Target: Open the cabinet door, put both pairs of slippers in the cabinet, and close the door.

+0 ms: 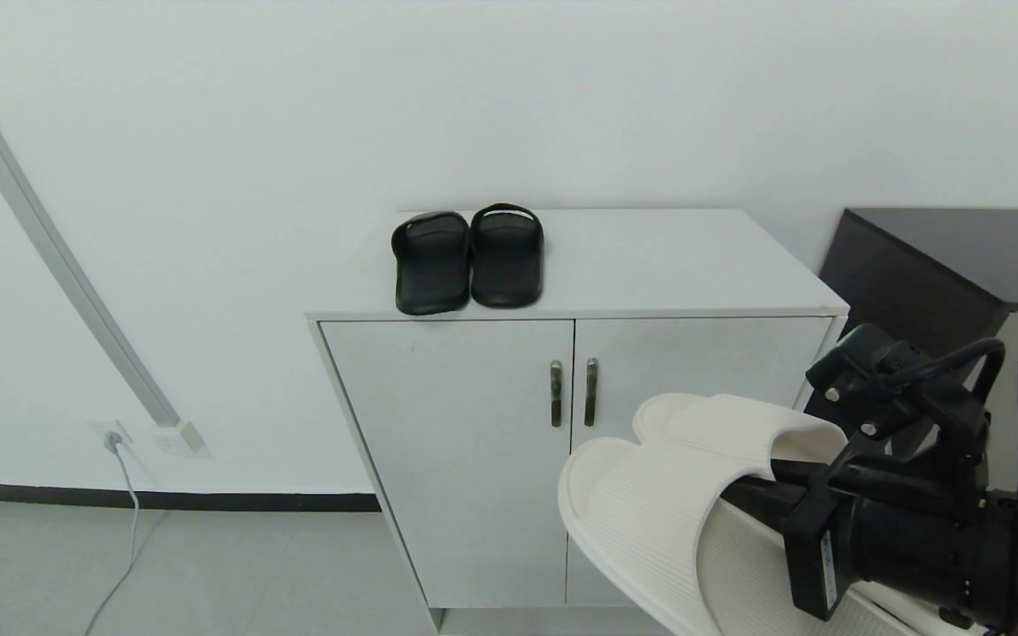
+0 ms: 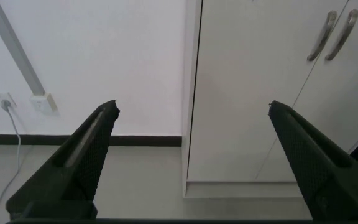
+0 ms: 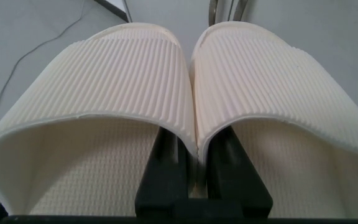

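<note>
Before the closed cabinet [image 1: 456, 459], right fingers [image 3: 160, 177] pinch cream slippers [image 1: 650, 512].

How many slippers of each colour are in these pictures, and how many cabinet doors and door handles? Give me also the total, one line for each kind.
black slippers: 2
white slippers: 2
cabinet doors: 2
door handles: 2
Total: 8

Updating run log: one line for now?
white cabinet shut | black slide slippers on top | cream ribbed slippers in right gripper | left gripper open
</note>
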Motion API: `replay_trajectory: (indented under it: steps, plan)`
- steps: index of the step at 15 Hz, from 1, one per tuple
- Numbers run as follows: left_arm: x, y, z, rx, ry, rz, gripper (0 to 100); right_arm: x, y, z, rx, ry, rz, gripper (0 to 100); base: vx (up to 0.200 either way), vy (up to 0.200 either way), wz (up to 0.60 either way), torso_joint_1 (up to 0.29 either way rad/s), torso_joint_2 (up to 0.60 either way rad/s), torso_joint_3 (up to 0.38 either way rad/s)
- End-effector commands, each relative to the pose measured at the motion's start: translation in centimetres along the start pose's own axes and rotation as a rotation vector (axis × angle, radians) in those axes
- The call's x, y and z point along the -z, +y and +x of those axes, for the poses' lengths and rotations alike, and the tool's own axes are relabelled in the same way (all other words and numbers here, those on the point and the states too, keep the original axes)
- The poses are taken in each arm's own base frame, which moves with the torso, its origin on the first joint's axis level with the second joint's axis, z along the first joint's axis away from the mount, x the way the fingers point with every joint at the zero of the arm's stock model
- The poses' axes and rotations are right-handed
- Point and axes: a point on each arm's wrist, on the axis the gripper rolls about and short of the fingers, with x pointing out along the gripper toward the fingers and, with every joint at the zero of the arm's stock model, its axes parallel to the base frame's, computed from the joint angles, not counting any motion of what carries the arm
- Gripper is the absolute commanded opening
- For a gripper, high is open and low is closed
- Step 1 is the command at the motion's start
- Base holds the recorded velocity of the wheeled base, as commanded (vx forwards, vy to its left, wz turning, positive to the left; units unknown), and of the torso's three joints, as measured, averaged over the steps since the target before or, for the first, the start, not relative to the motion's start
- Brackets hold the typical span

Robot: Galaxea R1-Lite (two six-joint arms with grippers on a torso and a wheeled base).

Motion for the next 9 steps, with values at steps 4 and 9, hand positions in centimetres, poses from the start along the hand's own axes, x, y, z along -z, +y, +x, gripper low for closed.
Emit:
replay_trajectory:
  steps: [4, 9]
  plan:
    - [0.00, 0.00, 0.00, -0.001, -0.001, 0.000, 100, 0.15, 0.03, -0.02, -0.001, 0.003, -0.008, 0, 0.000, 0.000, 0.00, -0.183, 0.50, 0.312]
    - [0.00, 0.00, 0.00, 0.001, -0.001, 0.004, 100, 0.26, 0.14, 0.04, -0.003, 0.006, -0.010, 0, 0.000, 0.000, 0.00, -0.153, 0.48, 0.324]
